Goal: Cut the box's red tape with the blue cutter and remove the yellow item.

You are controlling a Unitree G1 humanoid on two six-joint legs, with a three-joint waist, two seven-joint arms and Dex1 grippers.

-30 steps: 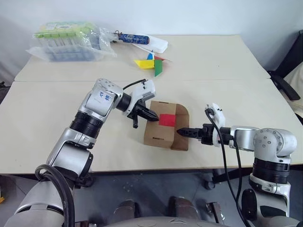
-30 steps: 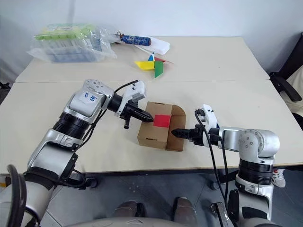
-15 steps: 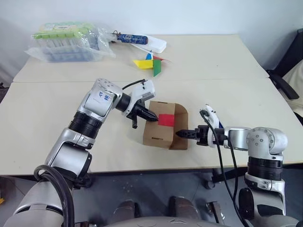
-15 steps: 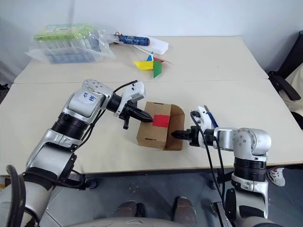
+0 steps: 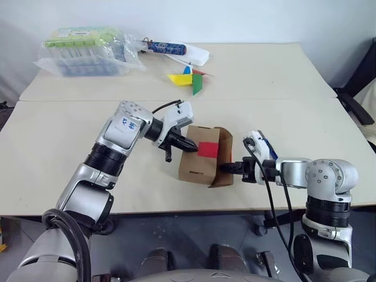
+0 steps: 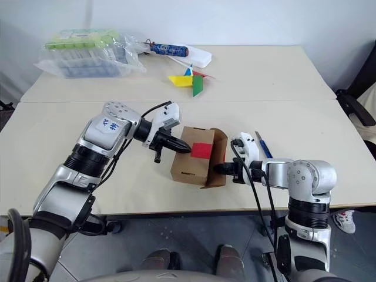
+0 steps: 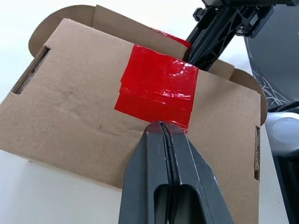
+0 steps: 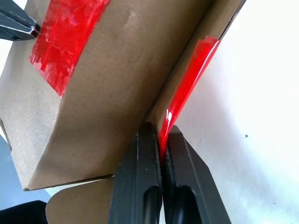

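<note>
The brown cardboard box (image 5: pixel 197 167) lies in the middle of the near table with the red tape (image 5: pixel 207 148) on its top. My left gripper (image 5: pixel 191 144) is shut, its tip resting on the box top at the edge of the tape (image 7: pixel 156 86). From the right, my right gripper (image 5: pixel 226 168) is shut on the box's side flap, and a strip of red tape (image 8: pixel 187 84) on that flap runs between the fingers. The slim blue cutter (image 6: pixel 262 145) lies on the table just behind my right wrist, partly hidden. The yellow item is hidden.
At the back left lie a clear plastic package with green labels (image 5: pixel 88 50) and a blue-patterned tube (image 5: pixel 164 46). A multicoloured paper pinwheel (image 5: pixel 188 79) lies beyond the box. The table's front edge (image 5: pixel 194 207) runs close below the box. A dark chair (image 5: pixel 352 106) stands at the right.
My right gripper has shut on the box's taped side flap. The left gripper has stayed on the box top.
</note>
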